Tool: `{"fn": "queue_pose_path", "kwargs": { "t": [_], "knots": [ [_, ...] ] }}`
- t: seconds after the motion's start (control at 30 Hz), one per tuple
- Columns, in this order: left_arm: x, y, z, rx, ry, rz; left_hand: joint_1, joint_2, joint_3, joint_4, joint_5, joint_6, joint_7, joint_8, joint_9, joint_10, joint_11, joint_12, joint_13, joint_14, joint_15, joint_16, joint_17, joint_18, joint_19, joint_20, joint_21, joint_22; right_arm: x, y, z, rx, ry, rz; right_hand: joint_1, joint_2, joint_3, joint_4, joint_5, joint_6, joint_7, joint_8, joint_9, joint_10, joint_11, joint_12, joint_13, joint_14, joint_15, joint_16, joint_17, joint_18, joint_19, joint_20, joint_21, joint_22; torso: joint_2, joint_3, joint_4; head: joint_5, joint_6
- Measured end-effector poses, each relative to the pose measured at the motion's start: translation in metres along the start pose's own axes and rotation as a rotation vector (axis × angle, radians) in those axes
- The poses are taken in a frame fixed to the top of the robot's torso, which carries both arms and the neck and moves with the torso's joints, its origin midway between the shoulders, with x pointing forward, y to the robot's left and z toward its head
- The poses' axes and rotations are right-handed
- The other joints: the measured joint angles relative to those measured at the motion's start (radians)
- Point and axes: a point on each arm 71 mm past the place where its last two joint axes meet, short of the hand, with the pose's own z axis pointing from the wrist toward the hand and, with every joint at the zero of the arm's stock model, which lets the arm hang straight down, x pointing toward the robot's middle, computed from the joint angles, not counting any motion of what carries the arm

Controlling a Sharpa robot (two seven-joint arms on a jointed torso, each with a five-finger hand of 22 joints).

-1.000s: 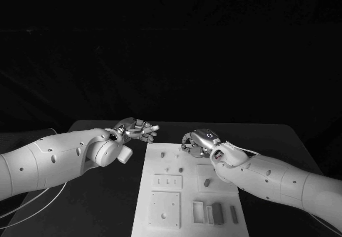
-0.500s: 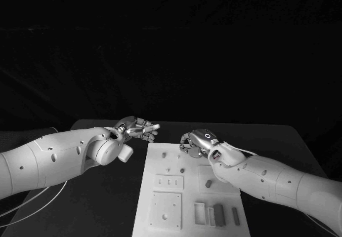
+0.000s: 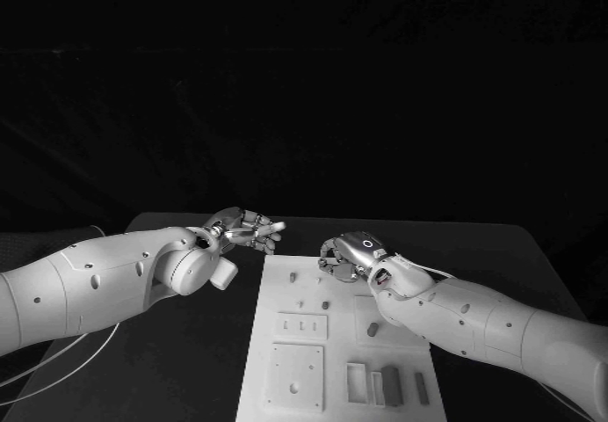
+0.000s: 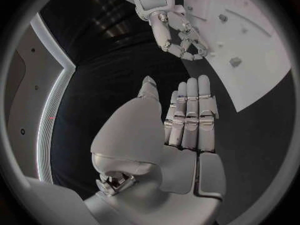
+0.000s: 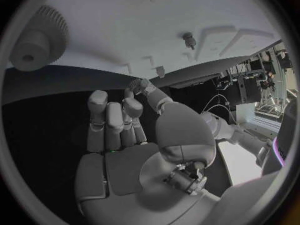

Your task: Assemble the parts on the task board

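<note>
both hands hover at the task board's (image 3: 285,369) far end.
left hand (image 3: 243,230) at ten o'clock, fingers straight and together, holding nothing; right hand (image 3: 350,256) at one o'clock, fingers curled, holding a small ribbed part.

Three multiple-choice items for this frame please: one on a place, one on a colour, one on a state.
1. Where is the left hand?
A. Over the middle of the board
B. Over the table, by the far left corner of the board
C. At the near edge of the table

2. What colour is the board?
A. White
B. Black
C. Striped

3. How do the left hand's fingers lie?
A. Wrapped round a gear
B. Pinching a peg
C. Straight, holding nothing

Answers:
1. B: the head view shows the hand off the board, just beyond its far left corner.
2. A: the board stands out white against the black table.
3. C: the left wrist view shows the fingers stretched out side by side with nothing in them.
</note>
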Motion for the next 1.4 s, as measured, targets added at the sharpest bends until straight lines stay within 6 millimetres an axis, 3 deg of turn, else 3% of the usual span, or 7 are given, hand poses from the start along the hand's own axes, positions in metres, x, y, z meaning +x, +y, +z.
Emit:
{"fn": "queue_pose_path", "kwargs": {
  "t": [0.43,1.0,1.4],
  "knots": [
    [-0.0002,-0.0017,-0.0003,0.003,0.001,0.003,0.000,0.000,-0.003,-0.003,0.000,0.000,0.000,0.000,0.001,0.000,0.000,0.000,0.000,0.000,0.000,0.000,0.002,-0.002,0.000,0.000,0.000,0.000,0.0006,0.0015,0.0012,-0.002,0.003,-0.001,0.000,0.000,0.003,-0.003,0.000,0.001,0.001,-0.003,0.000,0.002,-0.002,0.000,0.000,0.001,-0.001,0.000,-0.002,0.000,-0.001,-0.002,0.000,0.000,0.001,0.0001,-0.0001,0.006,-0.009],
    [0.0018,-0.0029,0.0013,0.006,0.004,0.005,0.000,0.000,-0.003,-0.003,0.000,0.000,0.000,0.000,0.001,0.000,0.000,0.000,0.001,0.000,0.000,0.000,0.003,-0.008,0.000,0.000,-0.003,0.001,0.0035,-0.0009,0.0031,0.007,0.031,-0.010,0.000,0.000,0.003,-0.003,0.000,0.002,0.003,-0.003,0.000,0.001,0.002,-0.004,0.000,0.001,-0.001,0.000,-0.007,0.000,0.000,-0.004,0.000,0.001,0.000,0.0012,-0.0008,0.014,-0.008],
    [0.0027,-0.0038,0.0016,0.007,0.006,0.006,0.000,0.000,-0.005,0.000,0.000,0.000,0.000,-0.004,0.001,0.000,0.000,-0.004,0.001,0.000,0.000,0.000,0.004,-0.008,0.000,0.000,-0.004,0.001,0.0050,-0.0018,0.0037,0.010,0.039,-0.015,0.000,0.000,0.003,-0.003,0.000,-0.001,0.006,-0.003,0.000,0.001,0.002,-0.004,0.000,0.001,-0.001,0.000,-0.007,0.000,0.000,-0.004,0.000,0.001,0.001,-0.0001,-0.0007,0.020,-0.006]
  ]
}}
